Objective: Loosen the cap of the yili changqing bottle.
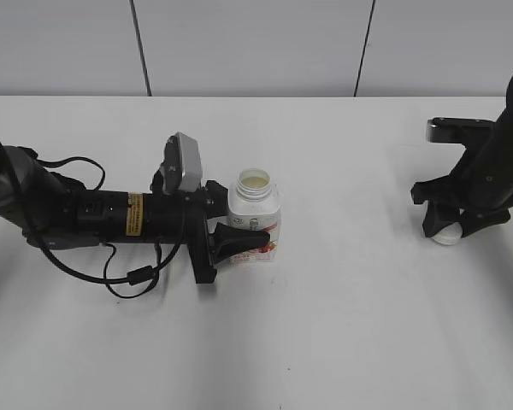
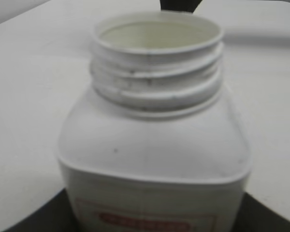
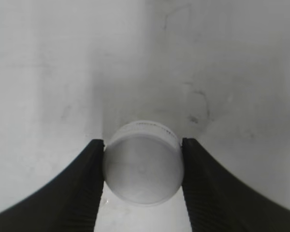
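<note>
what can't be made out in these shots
- Bottle label text: cut off by the bottom edge and blurred in the left wrist view; too small and partly behind the left gripper in the exterior view.
- Whether the cap rests on the table: right wrist view too close; dark right gripper covers it in the exterior view.

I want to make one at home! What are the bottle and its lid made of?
The bottle looks like white plastic, matte and slightly see-through, with moulded screw threads at its open neck. The lid, held in the right tool, looks like the same smooth white plastic.
</note>
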Robot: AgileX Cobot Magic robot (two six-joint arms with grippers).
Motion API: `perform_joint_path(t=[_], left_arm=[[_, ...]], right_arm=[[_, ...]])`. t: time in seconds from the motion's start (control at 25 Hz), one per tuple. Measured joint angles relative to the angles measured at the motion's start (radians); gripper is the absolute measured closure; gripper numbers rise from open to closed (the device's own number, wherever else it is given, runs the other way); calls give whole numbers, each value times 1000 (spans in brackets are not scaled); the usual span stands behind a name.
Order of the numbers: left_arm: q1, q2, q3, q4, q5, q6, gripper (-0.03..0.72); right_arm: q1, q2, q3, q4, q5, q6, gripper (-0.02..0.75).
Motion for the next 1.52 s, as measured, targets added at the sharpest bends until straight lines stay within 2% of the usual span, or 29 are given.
perform_joint_path(t=[0.56, 0.64, 0.72, 0.8, 1.08, 1.32, 1.52], left_arm=[[0, 0, 0, 0, -1, 0, 312], [0, 0, 0, 0, -1, 0, 312], [0, 0, 0, 0, -1, 0, 312], [0, 0, 0, -2, -1, 0, 312], [0, 0, 0, -6, -2, 0, 312], [0, 0, 0, -6, -10, 0, 311], [0, 0, 0, -8, -24, 0, 220]], right_arm=[[0, 16, 1, -6, -1, 11, 347], [0, 16, 1, -7, -3, 14, 294], [0, 16, 1, -7, -4, 18, 197], [0, 16, 1, -7, -6, 19, 155], [0, 16, 1, -6, -9, 38, 194], [0, 16, -3, 32, -5, 45, 195], [0, 16, -20, 70, 11, 45, 195]])
